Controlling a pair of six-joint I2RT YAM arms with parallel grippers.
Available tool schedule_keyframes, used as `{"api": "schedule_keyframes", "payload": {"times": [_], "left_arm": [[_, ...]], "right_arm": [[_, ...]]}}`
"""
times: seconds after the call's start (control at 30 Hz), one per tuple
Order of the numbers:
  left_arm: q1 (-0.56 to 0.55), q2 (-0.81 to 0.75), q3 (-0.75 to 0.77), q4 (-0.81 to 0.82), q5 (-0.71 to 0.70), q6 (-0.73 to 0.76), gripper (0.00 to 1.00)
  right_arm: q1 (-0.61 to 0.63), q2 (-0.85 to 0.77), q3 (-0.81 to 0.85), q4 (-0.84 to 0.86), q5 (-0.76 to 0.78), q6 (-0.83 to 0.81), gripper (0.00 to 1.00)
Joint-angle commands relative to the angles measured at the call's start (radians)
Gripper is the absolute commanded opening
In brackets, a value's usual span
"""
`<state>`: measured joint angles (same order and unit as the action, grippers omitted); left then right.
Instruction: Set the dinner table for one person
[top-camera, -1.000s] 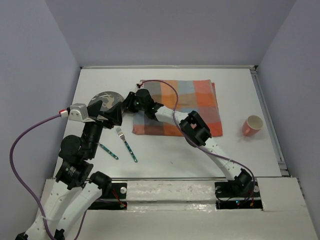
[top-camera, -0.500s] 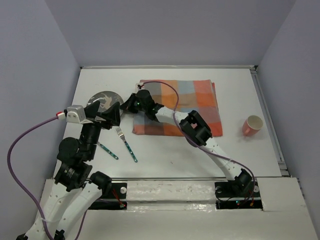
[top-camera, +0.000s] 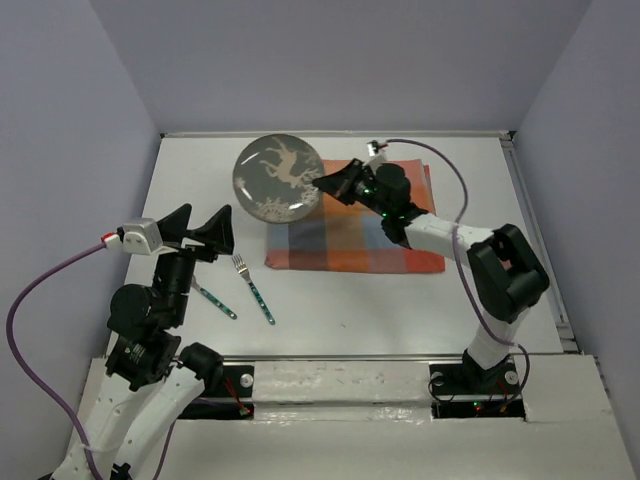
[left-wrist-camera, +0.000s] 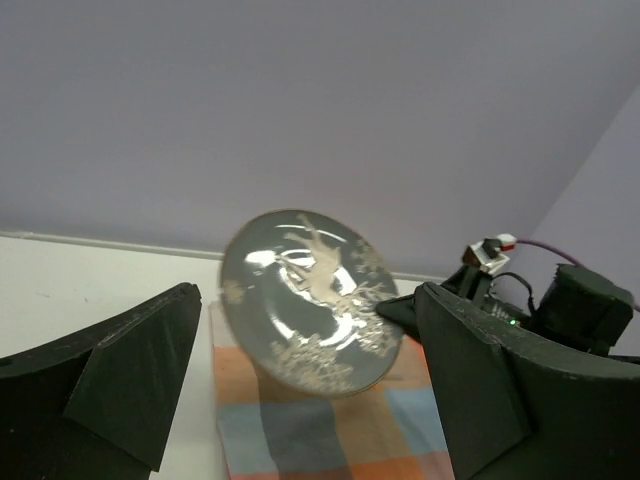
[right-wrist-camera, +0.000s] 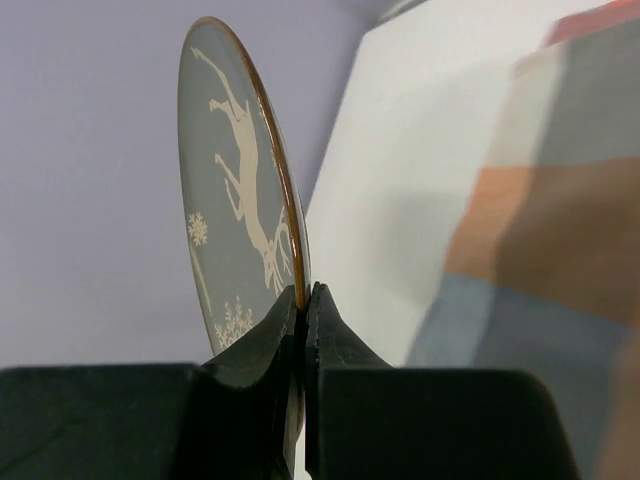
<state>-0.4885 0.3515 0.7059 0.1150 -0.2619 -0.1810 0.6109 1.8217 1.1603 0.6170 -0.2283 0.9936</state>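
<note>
Right hand (top-camera: 322, 185) clenched on the rim of a grey deer-print plate (top-camera: 278, 176), held up over the white surface (top-camera: 400, 310).
The surface spreads under both arms, its long axis running left to right. The plate is held at a tilt above the far-left corner of the checkered cloth (top-camera: 400, 215), its face turned toward the left hand (top-camera: 203, 225), which gapes wide, grasping nothing.
</note>
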Motion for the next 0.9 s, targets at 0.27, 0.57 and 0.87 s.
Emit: {"api": "schedule_keyframes", "payload": {"times": [0.27,0.57,0.87], "left_arm": [[0.005,0.006,-0.006,0.034,0.043,0.018,0.99],[0.005,0.029,-0.005,0.031,0.043,0.02,0.99],[0.005,0.035,-0.005,0.029,0.044,0.018,0.99]], "right_arm": [[-0.278,-0.187,-0.313,0.153,-0.14,0.007,0.0],[-0.319,-0.161,-0.356,0.152,-0.151,0.008,0.0],[-0.329,-0.061,-0.346,0.141,-0.164,-0.004,0.0]]}}
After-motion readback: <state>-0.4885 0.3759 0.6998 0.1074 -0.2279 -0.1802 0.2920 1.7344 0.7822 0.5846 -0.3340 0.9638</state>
